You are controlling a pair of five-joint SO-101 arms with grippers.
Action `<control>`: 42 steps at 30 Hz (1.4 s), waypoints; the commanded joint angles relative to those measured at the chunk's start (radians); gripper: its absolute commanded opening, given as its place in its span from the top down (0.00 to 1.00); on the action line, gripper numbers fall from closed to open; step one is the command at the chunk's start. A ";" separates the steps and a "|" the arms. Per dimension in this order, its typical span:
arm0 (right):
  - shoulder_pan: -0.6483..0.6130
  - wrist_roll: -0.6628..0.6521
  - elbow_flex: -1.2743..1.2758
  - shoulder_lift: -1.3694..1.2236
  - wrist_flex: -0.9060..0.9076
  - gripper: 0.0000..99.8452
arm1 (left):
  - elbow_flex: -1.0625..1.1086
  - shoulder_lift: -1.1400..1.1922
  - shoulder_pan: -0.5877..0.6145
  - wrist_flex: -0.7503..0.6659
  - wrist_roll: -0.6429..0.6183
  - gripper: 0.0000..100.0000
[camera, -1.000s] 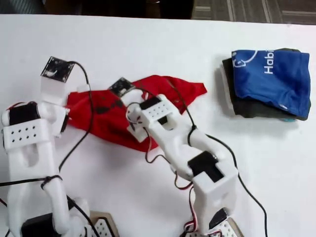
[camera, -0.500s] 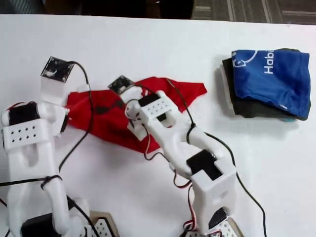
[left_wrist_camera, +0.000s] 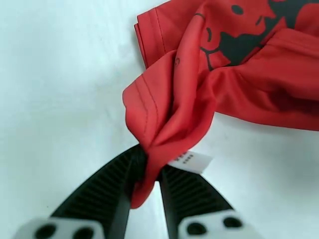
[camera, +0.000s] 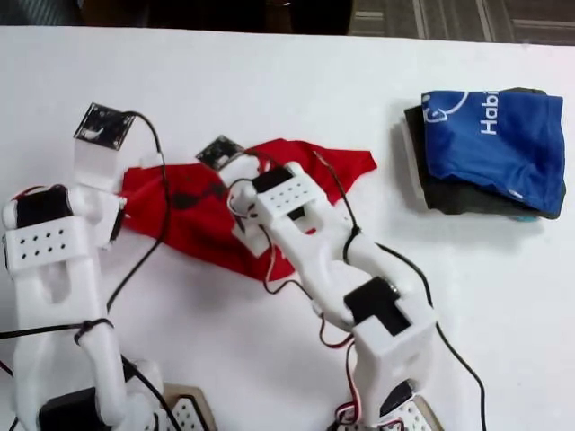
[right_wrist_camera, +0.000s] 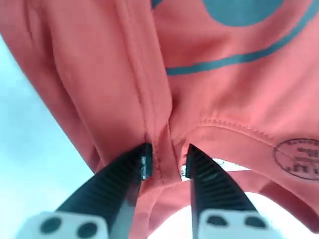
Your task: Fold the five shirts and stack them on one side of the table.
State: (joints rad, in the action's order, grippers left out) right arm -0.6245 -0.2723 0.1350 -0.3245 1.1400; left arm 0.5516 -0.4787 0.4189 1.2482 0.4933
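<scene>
Lying crumpled near the middle of the table, the red shirt was held in two places. The left gripper was clamped tight on a bunched edge beside the white label, presumably so that this edge could be lifted and drawn out flat. The right gripper was closed on a raised ridge of cloth along a seam, likely as a second hold for spreading. The stack of folded shirts, blue on top, was kept well apart at one side, leaving working room.
</scene>
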 commanded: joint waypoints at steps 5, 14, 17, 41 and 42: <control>-0.001 -0.005 -0.026 -0.010 0.002 0.98 | -0.005 -0.034 0.005 -0.017 -0.003 0.97; 0.070 -0.012 -0.026 0.179 0.008 0.98 | -0.005 -0.034 0.003 -0.017 -0.003 0.97; 0.101 -0.075 -0.025 0.228 0.036 0.98 | -0.005 -0.034 0.002 -0.017 -0.003 0.97; -0.008 -0.110 0.210 0.302 0.085 0.90 | 0.004 -0.031 0.005 -0.015 -0.003 0.97; -0.008 -0.110 0.212 0.303 0.085 0.90 | 0.004 -0.031 0.005 -0.015 -0.003 0.97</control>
State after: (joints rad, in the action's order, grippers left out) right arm -0.6245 -0.3736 0.3437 -0.0852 1.2398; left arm 0.5608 -0.4787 0.4189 1.2482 0.4933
